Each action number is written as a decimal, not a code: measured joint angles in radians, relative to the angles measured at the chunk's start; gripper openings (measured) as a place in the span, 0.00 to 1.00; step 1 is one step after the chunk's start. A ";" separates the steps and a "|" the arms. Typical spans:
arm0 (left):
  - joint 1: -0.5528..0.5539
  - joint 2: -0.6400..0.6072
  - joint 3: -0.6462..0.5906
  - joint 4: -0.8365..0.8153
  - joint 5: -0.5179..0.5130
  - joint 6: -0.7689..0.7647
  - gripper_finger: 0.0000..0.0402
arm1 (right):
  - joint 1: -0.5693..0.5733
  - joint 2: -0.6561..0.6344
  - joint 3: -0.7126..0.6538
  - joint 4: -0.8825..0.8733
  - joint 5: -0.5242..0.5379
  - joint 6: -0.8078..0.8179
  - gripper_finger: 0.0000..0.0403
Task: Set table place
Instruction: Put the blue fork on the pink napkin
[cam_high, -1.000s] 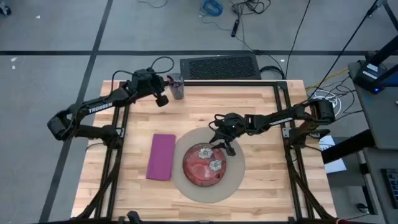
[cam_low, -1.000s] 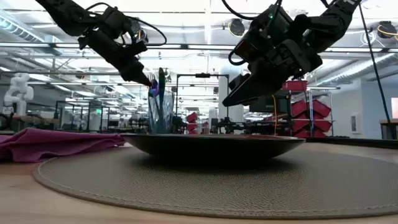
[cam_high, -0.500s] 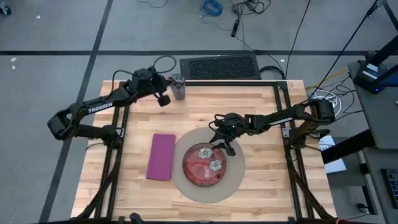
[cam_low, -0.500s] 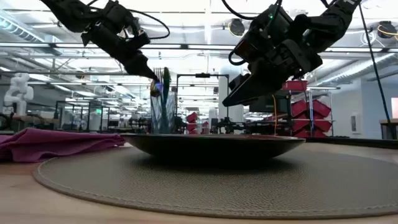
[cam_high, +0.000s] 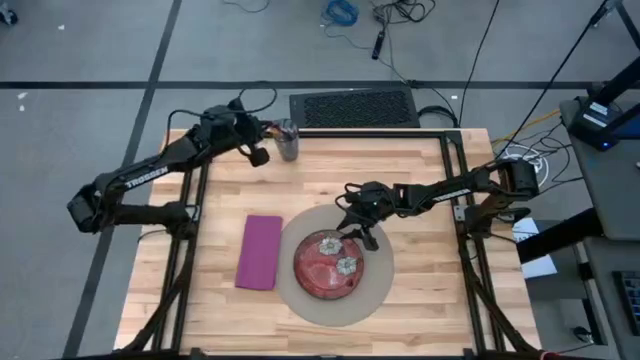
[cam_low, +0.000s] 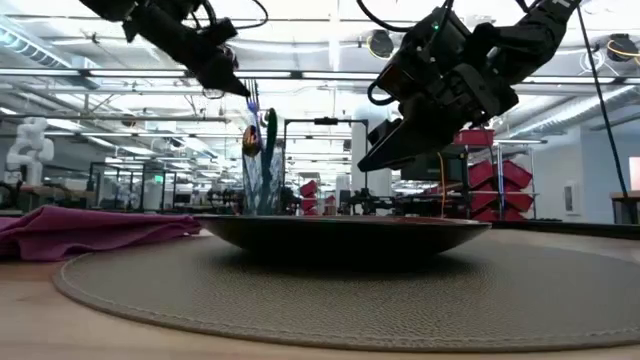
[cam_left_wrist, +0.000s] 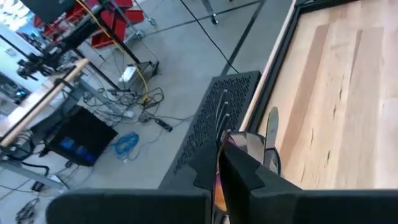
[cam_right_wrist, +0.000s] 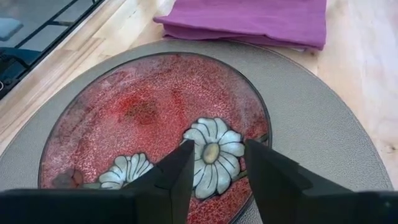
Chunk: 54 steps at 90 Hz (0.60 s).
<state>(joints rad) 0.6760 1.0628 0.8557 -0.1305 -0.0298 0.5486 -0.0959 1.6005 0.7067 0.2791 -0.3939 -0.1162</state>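
We see the counter (cam_high: 420, 170), a pale butcher-block top in a black rail frame, filling the middle of the high view. On its near half lies a round beige mat (cam_high: 378, 285), and centred on the mat sits a red plate (cam_high: 322, 275) painted with white daisies (the flowers are clearest in the right wrist view). Just beside the mat, toward the left arm's side, a folded purple napkin (cam_high: 260, 252) lies flat on the wood.

At the far edge of the counter stands a clear glass (cam_high: 286, 143) holding cutlery. The left gripper (cam_high: 268, 132) is at the glass's mouth; in the low view its fingers are pinched on the top of a piece of cutlery (cam_low: 251, 118) that stands above the glass rim.

The right gripper (cam_high: 352, 232) hangs just above the far rim of the plate, its fingers (cam_right_wrist: 177, 177) set a moderate gap apart with nothing between them.
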 joint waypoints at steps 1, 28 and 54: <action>-0.002 -0.004 0.002 -0.003 -0.001 0.001 0.00 | 0.000 0.000 0.000 0.000 0.000 0.000 0.32; -0.063 -0.086 0.086 -0.104 -0.054 0.018 0.00 | 0.000 0.001 0.000 0.001 0.001 0.009 0.32; -0.147 -0.117 0.239 -0.398 -0.093 0.016 0.00 | 0.000 0.001 0.000 0.001 0.003 0.023 0.32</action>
<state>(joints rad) 0.5295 0.9454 1.0943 -0.5286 -0.1227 0.5641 -0.0963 1.6012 0.7067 0.2798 -0.3913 -0.0937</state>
